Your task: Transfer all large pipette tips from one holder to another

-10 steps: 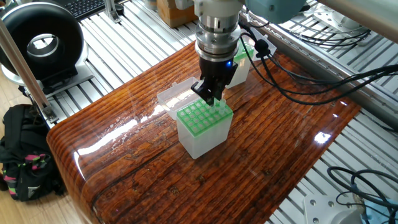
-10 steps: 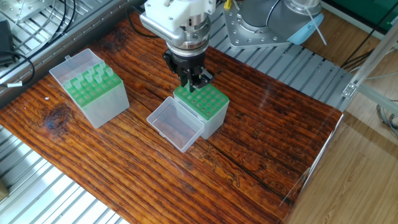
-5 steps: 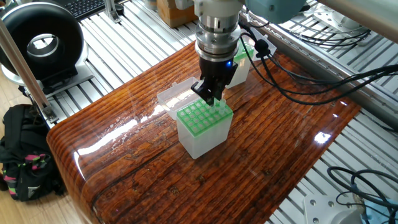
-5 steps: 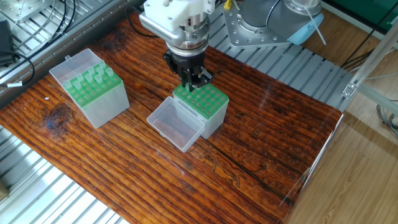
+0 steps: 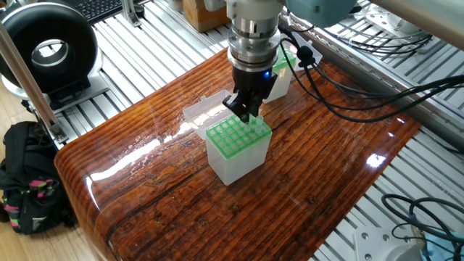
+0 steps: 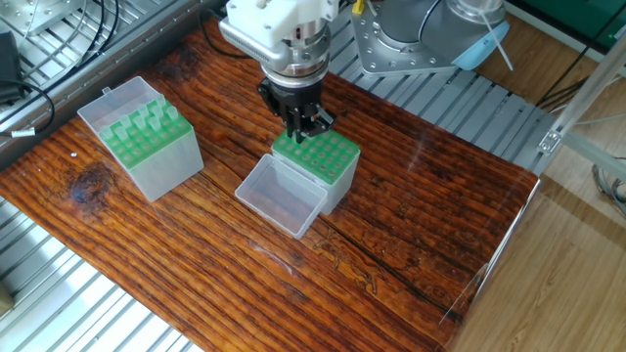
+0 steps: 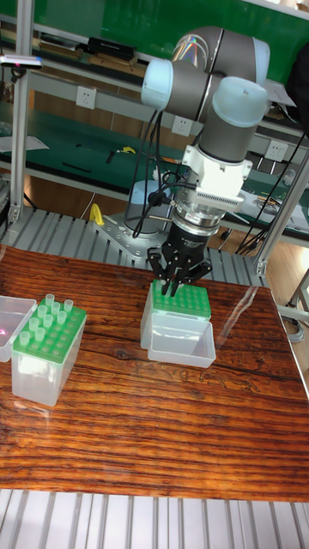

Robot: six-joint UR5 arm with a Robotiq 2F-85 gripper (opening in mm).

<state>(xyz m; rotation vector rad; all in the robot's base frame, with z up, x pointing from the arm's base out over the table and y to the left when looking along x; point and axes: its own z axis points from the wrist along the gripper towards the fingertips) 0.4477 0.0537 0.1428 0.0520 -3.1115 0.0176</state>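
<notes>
The claw points straight down over the back edge of the near holder, a translucent box with a green perforated rack on top. Its fingers stand close together, their ends at or just above the rack surface. Whether a tip is gripped between them cannot be told from any view.

The near holder has its clear hinged lid folded open and sticking out from the box's top edge, above the table, on the side away from the arm. A couple of clear tips project above this rack at its back corner, by the fingers.

The second holder stands well apart on the table, also translucent with a green rack. More large pipette tips stand upright in it, their whitish open tops rising above the rack in rows. Its lid is open and tilted behind it.

The arm rises above the claw, with black cables trailing off it.
</notes>
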